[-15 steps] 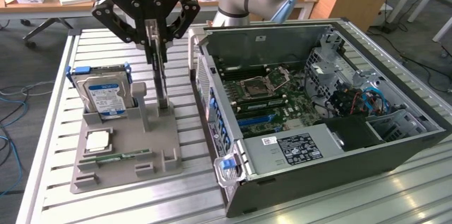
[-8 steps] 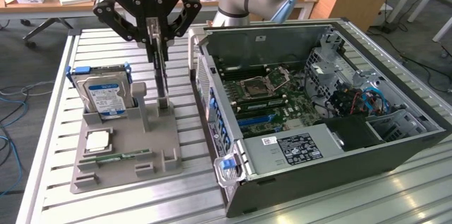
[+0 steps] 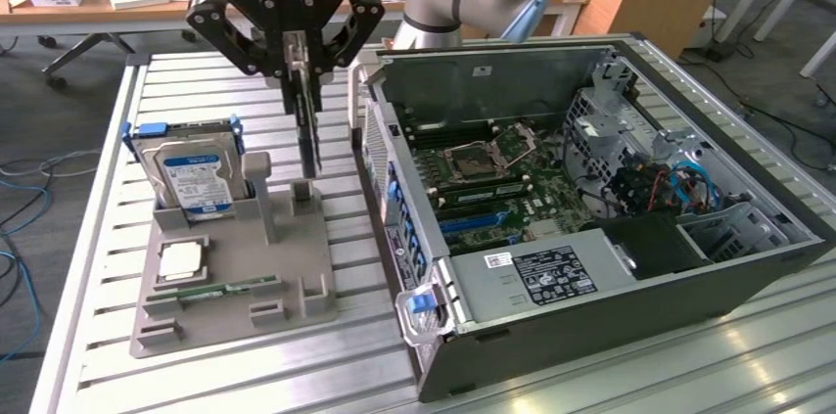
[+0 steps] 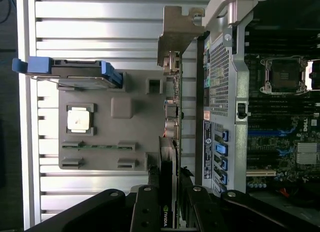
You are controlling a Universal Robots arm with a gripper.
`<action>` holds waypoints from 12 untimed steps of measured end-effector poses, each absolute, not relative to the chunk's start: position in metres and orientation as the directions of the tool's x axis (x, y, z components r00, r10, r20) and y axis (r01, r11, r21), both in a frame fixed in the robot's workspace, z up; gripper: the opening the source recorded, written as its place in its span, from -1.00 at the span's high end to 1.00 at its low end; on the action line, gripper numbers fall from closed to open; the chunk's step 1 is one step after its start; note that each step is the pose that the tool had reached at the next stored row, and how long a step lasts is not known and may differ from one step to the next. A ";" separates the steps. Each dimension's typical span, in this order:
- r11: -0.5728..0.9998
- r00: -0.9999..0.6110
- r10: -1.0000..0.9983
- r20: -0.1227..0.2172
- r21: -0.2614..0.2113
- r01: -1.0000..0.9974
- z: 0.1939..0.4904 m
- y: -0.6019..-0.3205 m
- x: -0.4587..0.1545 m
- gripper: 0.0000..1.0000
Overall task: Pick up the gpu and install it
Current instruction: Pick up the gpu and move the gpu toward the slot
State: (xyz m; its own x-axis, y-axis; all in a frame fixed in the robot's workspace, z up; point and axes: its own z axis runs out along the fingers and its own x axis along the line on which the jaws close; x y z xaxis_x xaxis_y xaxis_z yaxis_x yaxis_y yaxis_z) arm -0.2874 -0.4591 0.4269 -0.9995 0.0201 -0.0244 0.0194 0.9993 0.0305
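The gpu (image 3: 308,130) hangs upright and edge-on: a thin dark card between the grey fixture plate (image 3: 249,248) and the open computer case (image 3: 588,199). My gripper (image 3: 304,69) is shut on its upper edge. The card's lower edge is in the air, well above the fixture. In the wrist view the gpu (image 4: 172,111) runs edge-on away from my gripper (image 4: 170,197), its silver end bracket (image 4: 176,29) at the far end beside the case wall (image 4: 225,86).
The fixture also holds a silver hard drive (image 3: 196,174) in blue rails, a processor chip (image 3: 180,259) and a narrow green memory stick (image 3: 215,289). The motherboard (image 3: 503,179) lies open inside the case. Ribbed aluminium table (image 3: 183,81) surrounds everything.
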 end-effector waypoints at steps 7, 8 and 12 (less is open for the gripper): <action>0.999 -0.999 0.020 -0.024 0.031 0.019 0.427 -0.459 -0.270 0.47; 0.999 -0.999 0.020 -0.024 0.031 0.019 0.427 -0.459 -0.267 0.47; 0.999 -0.999 0.020 -0.025 0.031 0.019 0.427 -0.459 -0.255 0.47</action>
